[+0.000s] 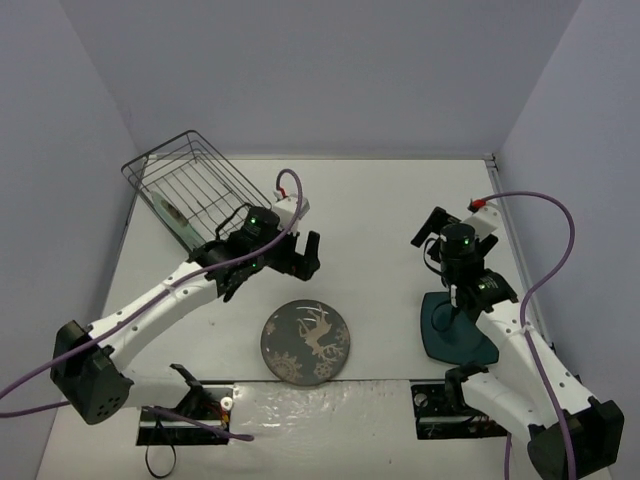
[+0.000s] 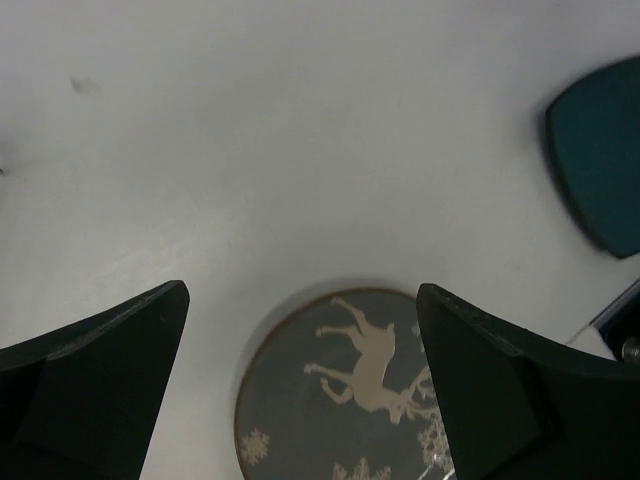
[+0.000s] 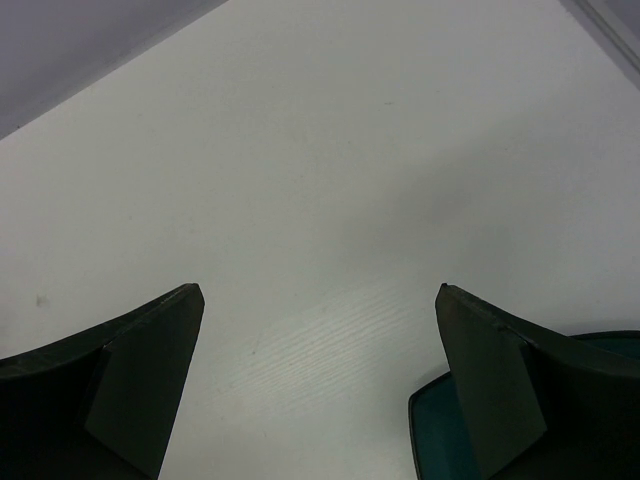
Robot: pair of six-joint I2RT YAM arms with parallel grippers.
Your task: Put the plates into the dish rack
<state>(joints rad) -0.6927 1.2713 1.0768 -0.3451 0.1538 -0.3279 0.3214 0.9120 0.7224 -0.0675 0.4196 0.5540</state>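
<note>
Just near of left gripper (image 1: 303,258), deer plate (image 1: 305,342) lies flat, closer to it than to right gripper (image 3: 320,290); both grippers wide, empty; rack (image 1: 200,185) far-left.

White table (image 1: 380,215) (pale walls (image 1: 300,70) around).

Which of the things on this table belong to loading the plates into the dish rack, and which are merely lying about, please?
Belong to the job: dish rack; pale green plate, seen through the rack's wires; grey deer plate; teal plate.
Lying about: purple cables; small black loop at the near left edge.
</note>
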